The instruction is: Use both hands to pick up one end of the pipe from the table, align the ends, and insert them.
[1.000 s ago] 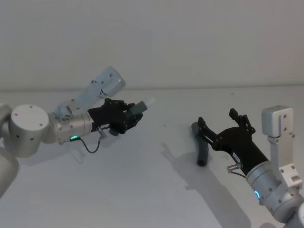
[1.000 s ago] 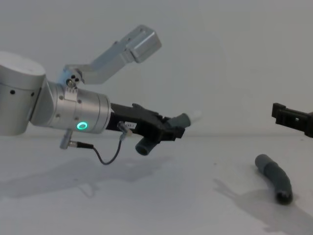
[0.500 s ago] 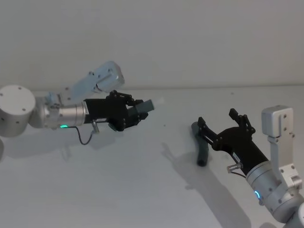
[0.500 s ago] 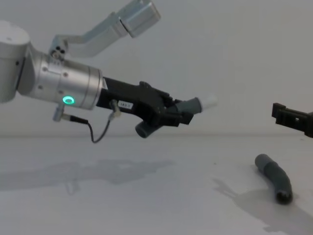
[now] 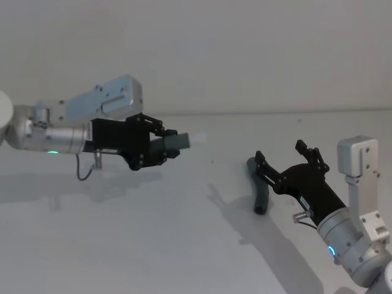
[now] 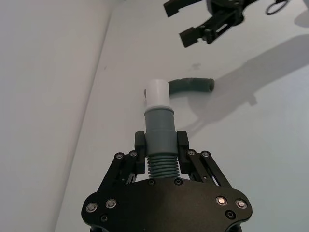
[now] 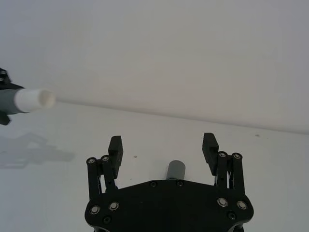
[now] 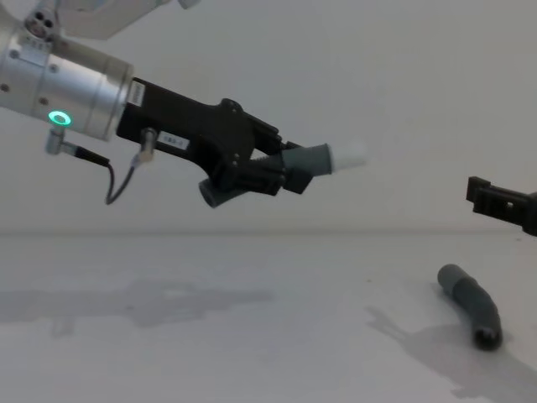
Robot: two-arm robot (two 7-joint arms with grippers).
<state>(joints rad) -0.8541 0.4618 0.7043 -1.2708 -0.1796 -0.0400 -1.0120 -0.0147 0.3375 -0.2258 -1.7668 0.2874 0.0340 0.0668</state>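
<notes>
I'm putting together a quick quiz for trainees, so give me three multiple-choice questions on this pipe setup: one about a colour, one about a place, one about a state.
1. What colour is the tip of the held piece in the left claw?
A. white
B. red
C. black

2. Where is the plain grey piece?
A. in the left claw too
B. lying on the table near the right claw
C. standing upright against the wall

3. What state is the right claw in?
A. shut on a pipe piece
B. shut on nothing
C. open, holding nothing

Answers:
1 A, since the narrow end sticking out of the left claw is white.
2 B, since the chest view shows it flat on the table.
3 C, since the right wrist view shows its fingers spread apart with nothing gripped.
</notes>
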